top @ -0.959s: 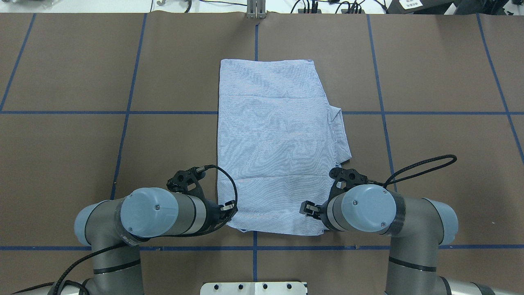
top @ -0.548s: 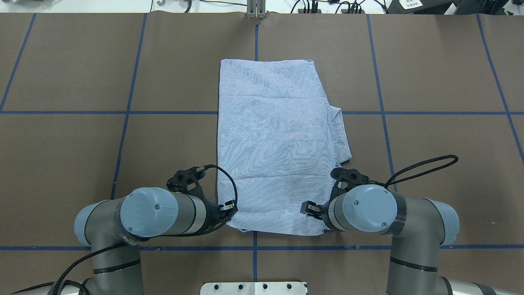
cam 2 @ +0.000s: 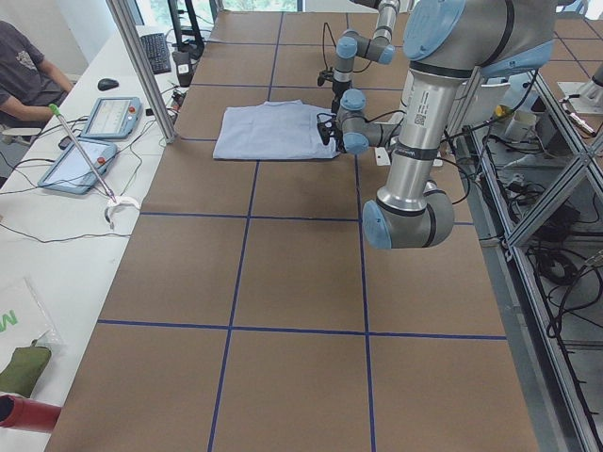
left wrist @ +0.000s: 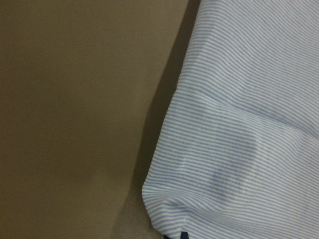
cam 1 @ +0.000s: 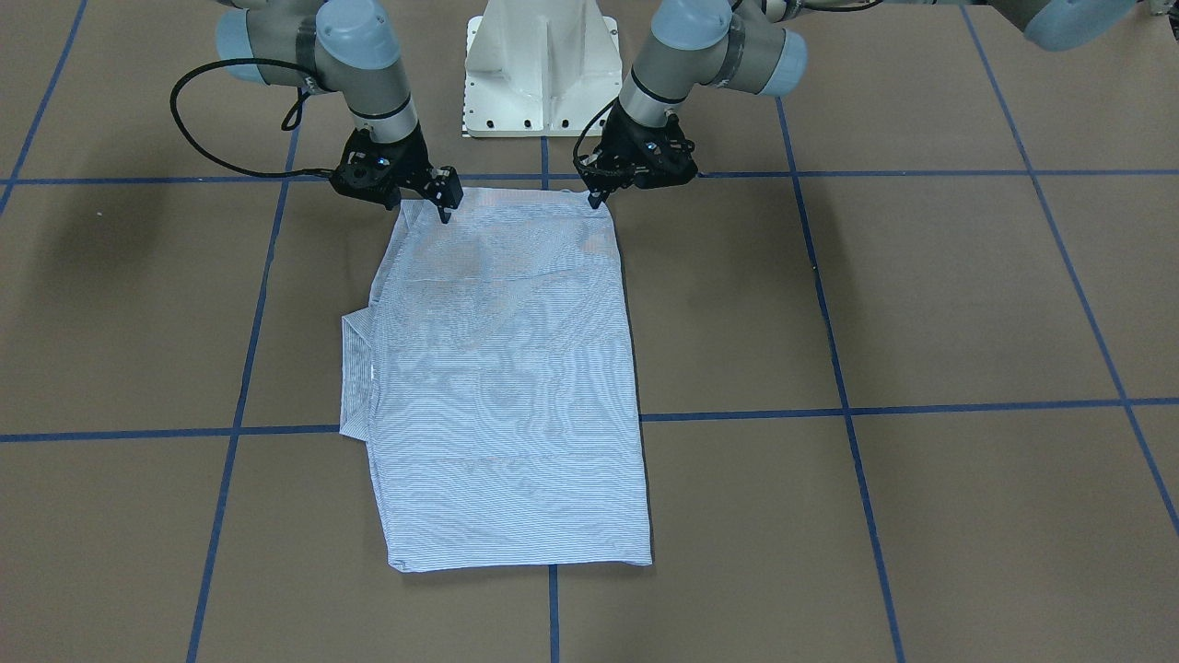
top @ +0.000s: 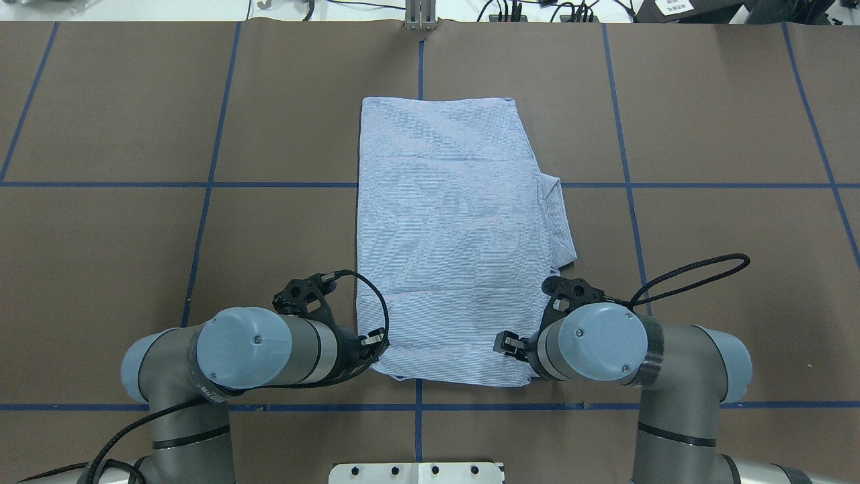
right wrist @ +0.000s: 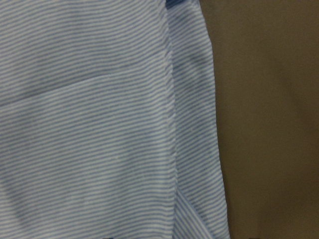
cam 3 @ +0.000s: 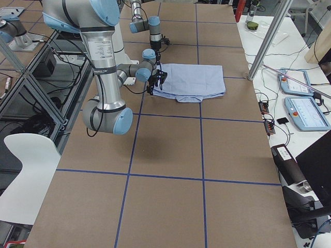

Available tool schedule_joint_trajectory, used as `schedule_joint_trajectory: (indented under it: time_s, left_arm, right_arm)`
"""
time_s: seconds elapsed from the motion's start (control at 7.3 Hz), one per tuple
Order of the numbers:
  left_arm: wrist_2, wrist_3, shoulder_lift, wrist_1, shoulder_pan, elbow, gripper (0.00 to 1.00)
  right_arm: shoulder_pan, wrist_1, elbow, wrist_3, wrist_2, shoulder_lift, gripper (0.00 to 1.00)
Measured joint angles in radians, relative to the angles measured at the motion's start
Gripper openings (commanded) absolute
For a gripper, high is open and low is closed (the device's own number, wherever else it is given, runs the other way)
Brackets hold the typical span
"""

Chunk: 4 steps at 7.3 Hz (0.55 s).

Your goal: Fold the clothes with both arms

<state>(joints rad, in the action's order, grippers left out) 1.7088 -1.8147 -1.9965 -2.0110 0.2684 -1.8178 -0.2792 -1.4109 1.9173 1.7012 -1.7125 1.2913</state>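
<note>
We see the striped shirt (top: 450, 235) flat on the table (top: 705, 134), sides folded in; left gripper (top: 373, 340) and right gripper (top: 505, 344) sit at its near corners, the left shut, the right open; the end-to-end fold apparently remains

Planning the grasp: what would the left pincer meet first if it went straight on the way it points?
The left pincer points down; likely the shirt, at the corner right beneath it, height unclear.

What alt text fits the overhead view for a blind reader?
A folded light-blue striped shirt lies flat on a brown table with blue grid lines. The left end effector and right end effector sit at the two corners nearest the robot.
</note>
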Motion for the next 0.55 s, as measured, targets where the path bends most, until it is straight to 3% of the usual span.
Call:
schedule_joint_trajectory:
  time_s: [0.41, 0.55]
  left_arm:
    - [0.0, 0.0, 0.001, 0.0, 0.0, -0.001, 0.0]
    - [0.0, 0.0, 0.001, 0.0, 0.0, -0.001, 0.0]
  right_arm:
    - [0.002, 0.0, -0.002, 0.004, -0.001, -0.002, 0.6]
    - [0.002, 0.0, -0.002, 0.006, -0.001, -0.002, 0.58]
